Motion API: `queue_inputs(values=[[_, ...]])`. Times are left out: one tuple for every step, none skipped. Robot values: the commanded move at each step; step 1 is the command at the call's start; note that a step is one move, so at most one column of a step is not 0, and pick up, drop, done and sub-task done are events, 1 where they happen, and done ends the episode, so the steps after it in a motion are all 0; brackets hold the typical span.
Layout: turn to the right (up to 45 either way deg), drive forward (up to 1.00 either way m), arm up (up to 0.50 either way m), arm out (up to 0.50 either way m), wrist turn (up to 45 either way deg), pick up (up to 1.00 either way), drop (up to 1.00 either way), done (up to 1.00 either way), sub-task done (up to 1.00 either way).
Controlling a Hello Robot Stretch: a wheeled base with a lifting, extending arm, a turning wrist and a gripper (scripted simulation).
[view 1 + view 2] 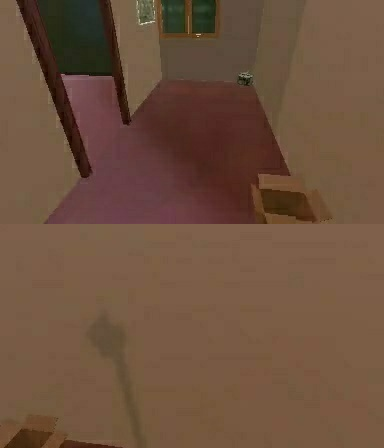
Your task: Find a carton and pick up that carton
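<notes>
carton [288,196]: open, on red floor [190,140] at 5 o'clock | doorway [85,40]: 10 o'clock | window [190,18]: 12 o'clock | small dark thing [243,78]: 1 o'clock | pincer: state cannot be told

A carton [288,198] on the red floor [190,140] — doorway [85,40] left.

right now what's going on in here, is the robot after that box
The robot faces down a red-floored hallway. An open cardboard box, likely the carton it wants, sits on the floor at the forward view's lower right, by the wall. It is not yet picked up. Farther on are a doorway at the left and a window at the end.
</notes>
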Motion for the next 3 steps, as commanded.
queue_inputs(values=[[0.0, 0.4, 0.0, 0.0, 0.0, 0.0, 0.0, 0.0, 0.0], [-42.0, 0.0, 0.0, 0.0, 0.0, 0.0, 0.0, 0.0, 0.0], [0.0, 0.0, 0.36, 0.0, 0.0, 0.0, 0.0, 0.0, 0.0]])
